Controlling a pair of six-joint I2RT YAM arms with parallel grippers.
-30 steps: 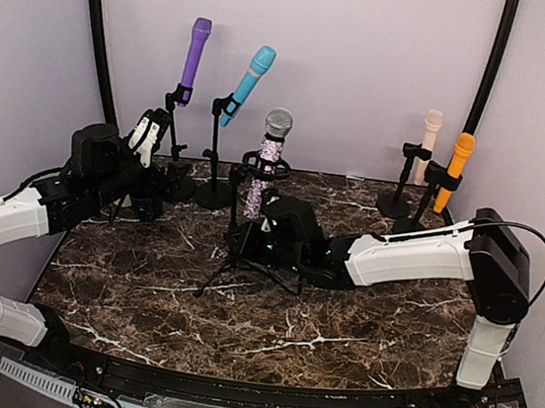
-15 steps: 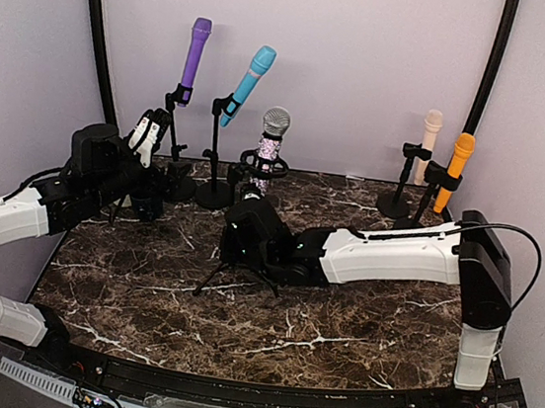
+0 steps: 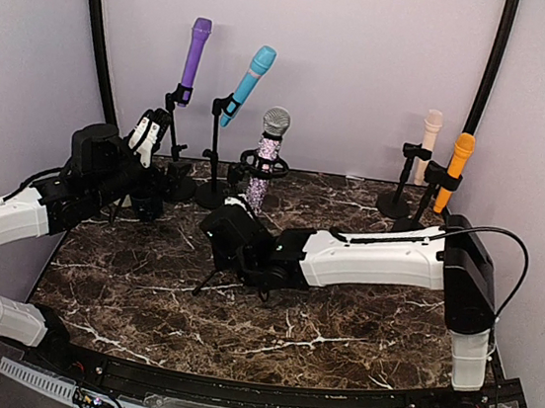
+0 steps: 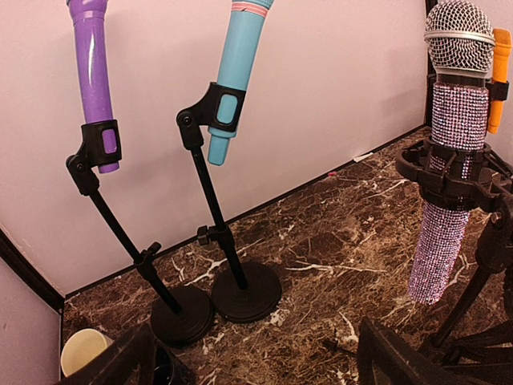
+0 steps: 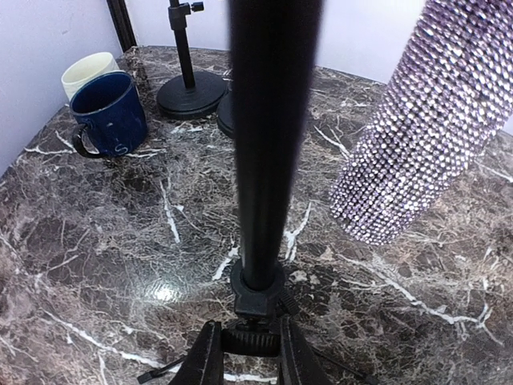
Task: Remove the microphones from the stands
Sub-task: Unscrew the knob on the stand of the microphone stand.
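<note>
The glittery purple microphone (image 3: pixel 264 170) with a silver mesh head sits upright in the ring clip of a black tripod stand (image 3: pixel 212 278) at the table's middle. It also shows in the left wrist view (image 4: pixel 449 184) and in the right wrist view (image 5: pixel 417 144). My right gripper (image 3: pixel 236 244) is low at the stand's column (image 5: pixel 268 160). Its fingers (image 5: pixel 207 361) close on the knurled hub just above the tripod legs. My left gripper (image 3: pixel 147 192) is open and empty at the far left. It faces the stands, and its fingers (image 4: pixel 397 361) are spread wide.
A purple microphone (image 3: pixel 196 50) and a blue one (image 3: pixel 251 80) stand on round-base stands at the back left. A cream one (image 3: pixel 427 143) and an orange one (image 3: pixel 455 167) stand at the back right. A blue mug (image 5: pixel 112 112) and a cream mug (image 5: pixel 88 70) sit near the left edge.
My right arm has swung left along the table, and its gripper has come to the tripod stand's lower column. The left arm has not moved.
</note>
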